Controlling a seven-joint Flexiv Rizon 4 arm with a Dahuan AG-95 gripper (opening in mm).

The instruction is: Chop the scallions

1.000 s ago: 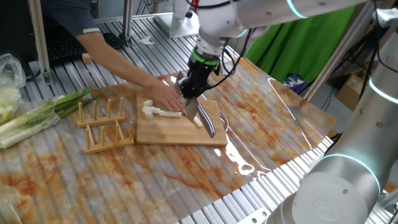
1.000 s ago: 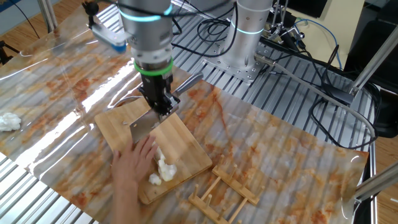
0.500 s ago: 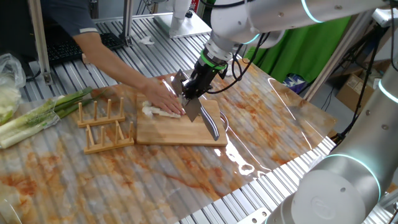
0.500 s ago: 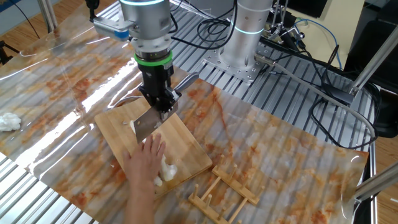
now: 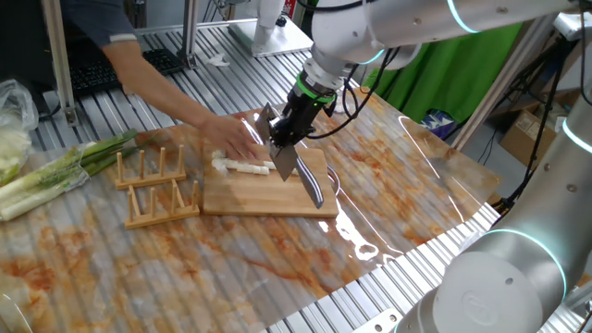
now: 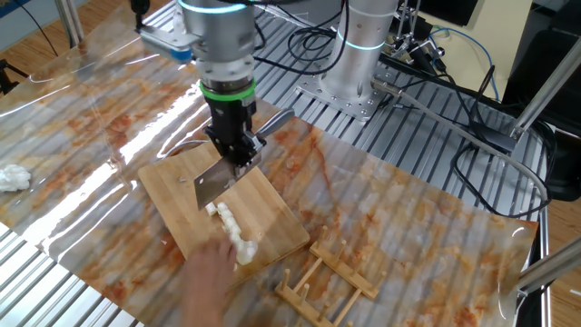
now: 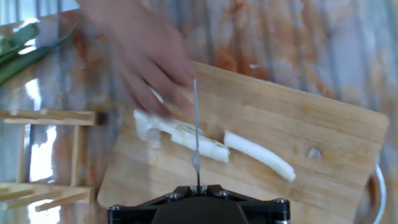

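Marbled orange-and-white sheeting is covering the slatted metal table [image 5: 139, 250], and on it a wooden cutting board [image 5: 264, 194] is lying directly under the gripper [image 5: 282, 139], which is pointing steeply down with its jaws clamped narrow on the blade of a cleaver [image 6: 214, 186]. The blade is hanging just below the fingers, its edge raised off the wood. Under that edge the scallions [image 7: 211, 146] are lying as a pale stalk across the board; in the hand view the blade line is crossing the stalk near its middle, where one cut is already showing as a gap to the right of the blade. A person's hand [image 5: 227, 139] is blurred at the stalk's far end, just beyond the blade on its left side in the hand view, and whether it is touching the stalk cannot be told. Past the board on that same side a wooden rack [image 5: 153, 185] is standing, with leafy green stalks [image 5: 55, 171] farther off. To chop well, the blade should probably be coming straight down, square to the stalk, and pressing through to the wood, then lifting clear before shifting along for the next slice. The main risk appears to be the nearby fingers, so each stroke is best held until they are well clear; a skewed descent could also roll the stalk aside.
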